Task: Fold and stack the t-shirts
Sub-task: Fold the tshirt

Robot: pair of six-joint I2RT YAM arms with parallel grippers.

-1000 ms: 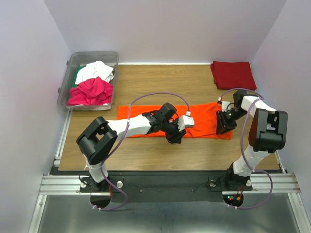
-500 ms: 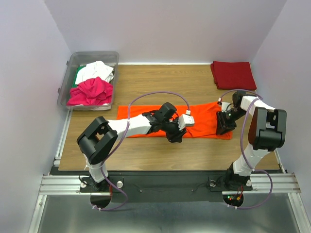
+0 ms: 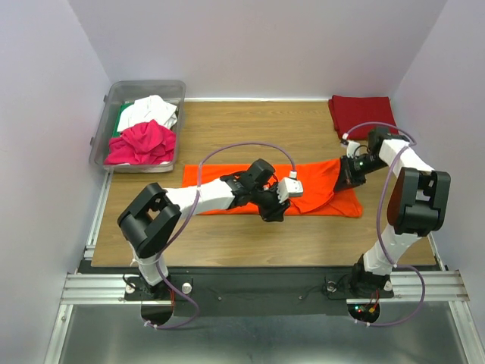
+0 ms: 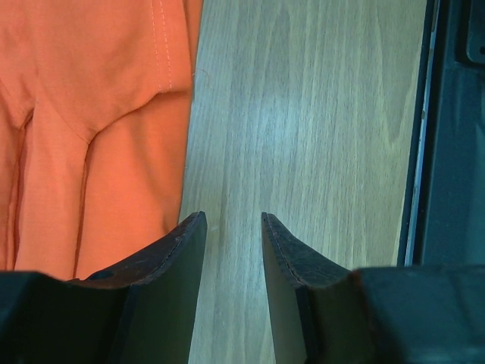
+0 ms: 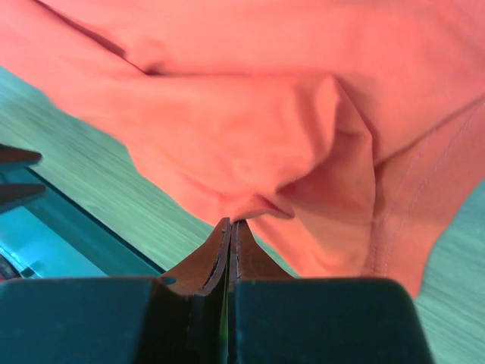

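Note:
A bright orange t-shirt lies as a long strip across the middle of the table. My right gripper is shut on its upper layer near the right end and holds that layer lifted off the one below. My left gripper is open and empty, low at the shirt's near edge, with bare wood between its fingertips and orange cloth to their left. A folded dark red t-shirt lies at the far right corner. Magenta, white and green shirts lie crumpled in the bin.
A clear plastic bin stands at the far left, over the table's left edge. Pale grey walls close in the left, back and right. A black rail runs along the table's near edge.
My right gripper has moved up and toward the back, lifting the orange shirt's upper layer near its right end off the layer below. The left arm has barely moved.

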